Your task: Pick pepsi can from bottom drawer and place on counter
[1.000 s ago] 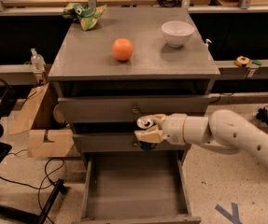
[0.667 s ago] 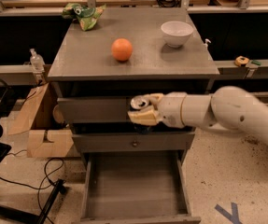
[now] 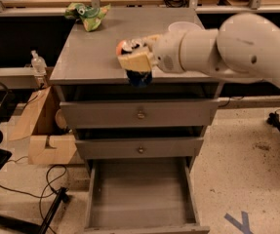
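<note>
My gripper is shut on the pepsi can, a dark blue can with a silver top, and holds it just above the front edge of the grey counter. The white arm reaches in from the right and hides much of the counter's right half. The bottom drawer stands pulled open below, its grey floor bare. The orange fruit is mostly hidden behind the can and gripper, only a thin orange sliver shows at the can's left.
A green crumpled bag lies at the counter's back left. A white bowl peeks out behind the arm. Two upper drawers are shut. A cardboard box and cables lie on the floor at left.
The gripper has risen with the can from in front of the upper drawers to the counter's front edge. The view has stayed the same.
</note>
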